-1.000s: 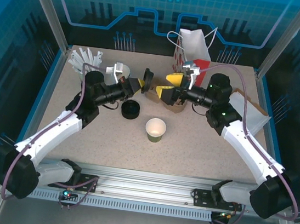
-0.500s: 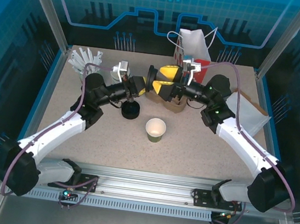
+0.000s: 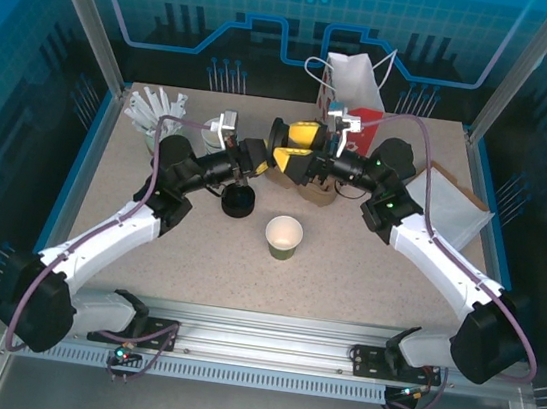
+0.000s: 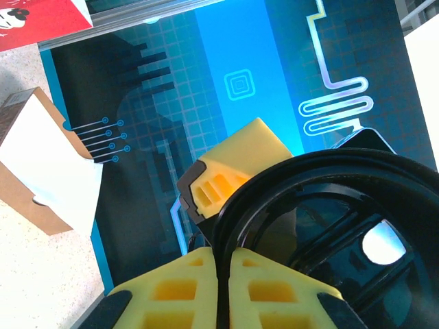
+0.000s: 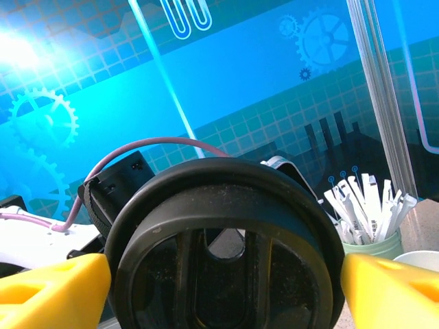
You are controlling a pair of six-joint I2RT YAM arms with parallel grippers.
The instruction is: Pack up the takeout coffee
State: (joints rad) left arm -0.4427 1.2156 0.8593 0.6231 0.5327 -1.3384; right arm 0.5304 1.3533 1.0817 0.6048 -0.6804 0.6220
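Two arms meet in mid-air over the far half of the speckled counter (image 3: pixel 375 278), with a round black plastic lid (image 5: pixel 219 205) held on edge between them. The left jaws are pressed together on the lid's rim, their yellow fingers (image 4: pixel 274 288) pinching its edge. The right jaws stand apart, one finger at each side of the lid at its widest. I cannot tell whether they bear on it or merely flank it. The small olive-green paper cup (image 3: pixel 283 237) stands upright and uncovered on the counter, nearer the arm bases and well apart from the lid.

This looks like a hand-over of the lid ahead of capping the cup. Next, I judge, the right jaws must take firm hold before the left jaws let go. They must then turn the lid flat and bring it down squarely over the cup's rim. The white paper bag (image 3: pixel 355 79) at the back would take the capped cup.
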